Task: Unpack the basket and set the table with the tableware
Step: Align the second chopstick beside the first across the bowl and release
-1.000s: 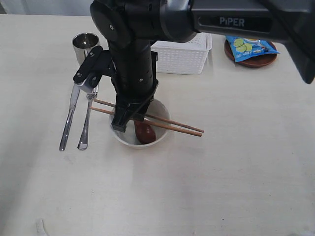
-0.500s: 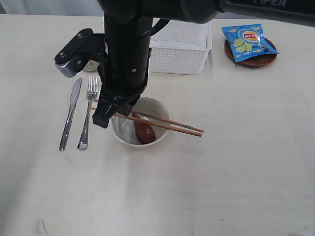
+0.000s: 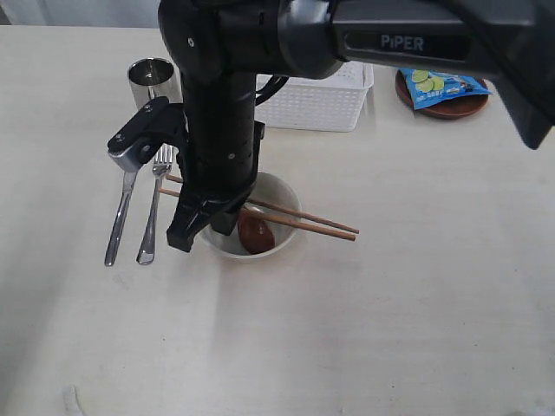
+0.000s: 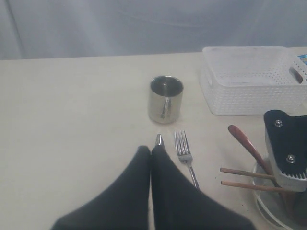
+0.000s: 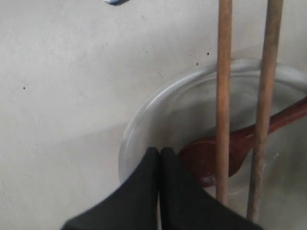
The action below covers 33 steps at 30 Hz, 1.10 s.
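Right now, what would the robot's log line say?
right gripper shut, empty, above bowl | left gripper shut, empty | chopsticks across bowl | spoon in bowl

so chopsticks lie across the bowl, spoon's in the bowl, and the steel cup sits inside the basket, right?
Not quite. The cup stands on the table outside the basket, apart from it, as the left wrist view shows. The rest holds: the chopsticks lie across the bowl and the spoon is in it.
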{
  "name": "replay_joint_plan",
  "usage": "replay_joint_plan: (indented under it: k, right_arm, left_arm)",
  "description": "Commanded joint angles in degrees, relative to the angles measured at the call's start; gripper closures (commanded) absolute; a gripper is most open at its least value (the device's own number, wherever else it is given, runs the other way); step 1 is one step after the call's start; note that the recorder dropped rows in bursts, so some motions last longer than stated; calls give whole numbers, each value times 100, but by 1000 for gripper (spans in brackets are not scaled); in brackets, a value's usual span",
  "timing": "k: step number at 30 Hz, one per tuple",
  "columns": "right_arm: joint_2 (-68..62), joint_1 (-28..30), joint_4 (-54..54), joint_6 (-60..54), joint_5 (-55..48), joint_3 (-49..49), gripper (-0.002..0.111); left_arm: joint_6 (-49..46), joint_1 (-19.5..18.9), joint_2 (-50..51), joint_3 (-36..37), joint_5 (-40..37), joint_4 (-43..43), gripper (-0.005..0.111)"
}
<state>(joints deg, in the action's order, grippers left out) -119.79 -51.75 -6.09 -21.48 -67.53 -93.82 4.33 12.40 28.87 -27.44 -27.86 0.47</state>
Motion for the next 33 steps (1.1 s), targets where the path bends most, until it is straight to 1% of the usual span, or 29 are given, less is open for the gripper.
replay_joint_plan:
  k: [1, 11, 17, 27, 33]
  right_arm:
    - [9, 23, 226, -78, 166, -5, 109]
    - [-127, 36, 384, -14, 300, -5, 109]
    - [-127, 36, 832, 305, 414, -5, 109]
    - [-92, 36, 785, 310, 374, -5, 109]
    - [372, 36, 732, 310, 280, -5, 109]
  left_arm:
    - [44, 16, -20, 32, 42, -47, 107]
    - [44, 16, -20, 32, 54, -47, 107]
    - [44, 16, -20, 32, 43, -47, 107]
    - [44, 16, -20, 32, 43, -47, 107]
    - [44, 16, -20, 32, 43, -47, 107]
